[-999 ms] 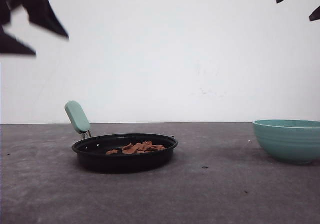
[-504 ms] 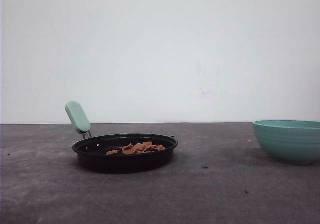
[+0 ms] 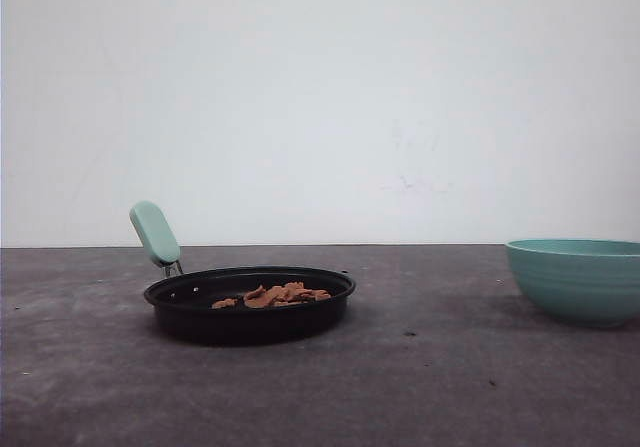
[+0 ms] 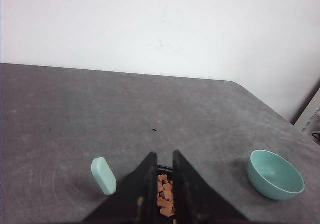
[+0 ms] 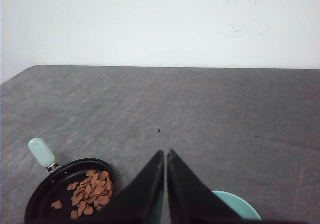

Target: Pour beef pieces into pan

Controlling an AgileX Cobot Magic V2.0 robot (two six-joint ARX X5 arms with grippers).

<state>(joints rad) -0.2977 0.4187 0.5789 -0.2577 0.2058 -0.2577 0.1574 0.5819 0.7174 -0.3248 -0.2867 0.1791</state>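
Change: dark gripper tips seen at the upper corners of the front view a second ago are gone from it; pan, beef and bowl are unmoved.
Beef pieces: small heap of flat, irregular reddish-brown beef pieces lies inside the pan, towards its middle and right part; a few pieces lie apart from the heap.
Pan: shallow round black frying pan with a short rounded mint-green handle angled upward; set on the table, left of centre in the front view.
Left gripper: black left gripper is held above the pan; fingers are parted by a narrow gap, through which beef is seen; nothing is held.
Right gripper: black right gripper is held above the table between pan and bowl; fingers are almost pressed together, a thin slit between them; nothing is held.
Bowl: teal smooth-sided ceramic bowl stands upright, well apart from the pan, at the right edge.
Table: dark grey mottled tabletop under everything.
Wall: plain white wall behind.
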